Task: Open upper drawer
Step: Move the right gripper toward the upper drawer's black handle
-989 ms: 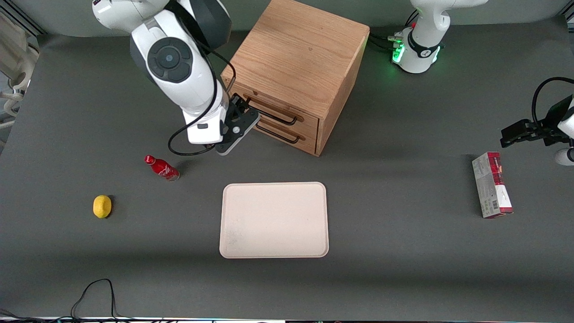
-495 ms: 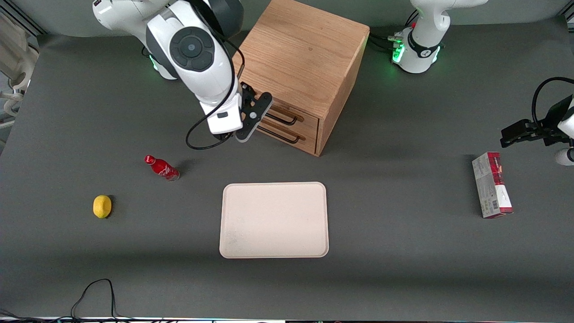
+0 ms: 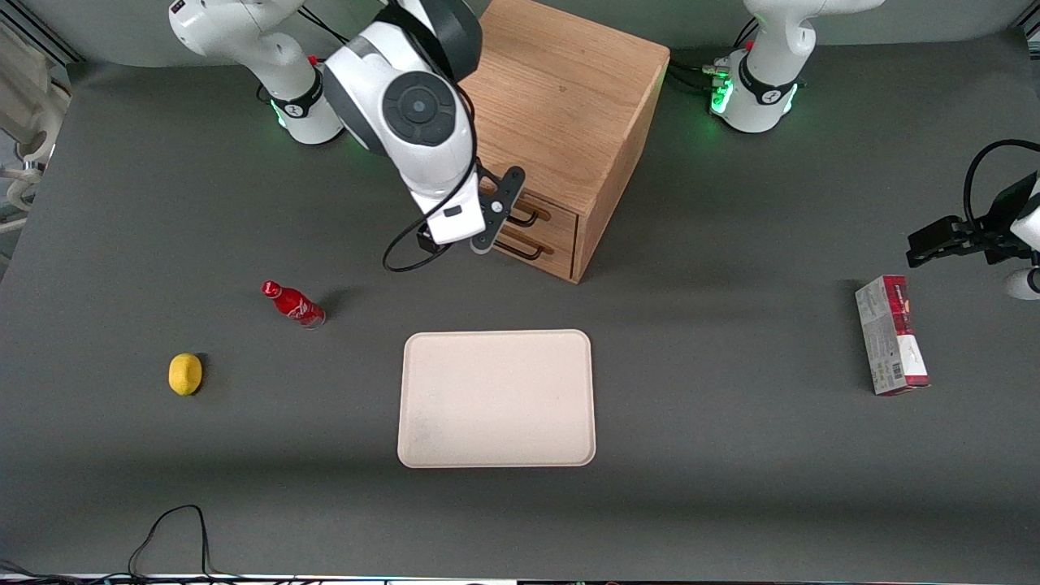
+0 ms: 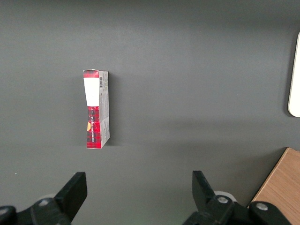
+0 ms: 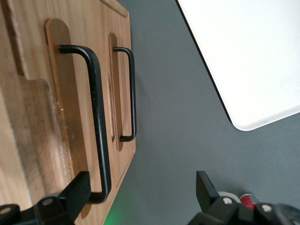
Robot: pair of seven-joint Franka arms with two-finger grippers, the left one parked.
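The wooden cabinet (image 3: 552, 122) stands near the table's (image 3: 731, 487) edge farthest from the front camera, turned at an angle so its drawer fronts face the camera and slant toward the working arm's end. The upper drawer (image 3: 544, 213) is shut, flush in the cabinet front, directly above the lower drawer (image 3: 536, 244). Its long axis runs level along the cabinet front, and its thin black wire handle (image 5: 96, 117) lies along that same axis, standing out from a shallow recess in the oak. The lower drawer's handle (image 5: 129, 93) runs parallel just beneath it.

The gripper (image 5: 140, 192) hovers right in front of the upper drawer, its fingers spread wide with nothing between them; one fingertip (image 5: 77, 190) sits at the end of the upper handle, and contact cannot be judged.

A cream tray (image 3: 496, 398) lies mid-table, nearer the camera than the cabinet. A small red bottle (image 3: 292, 303) with white script too small to read and a lemon (image 3: 185, 374) lie toward the working arm's end. A red and white carton (image 4: 96, 108), its print unreadable, lies toward the parked arm's end.
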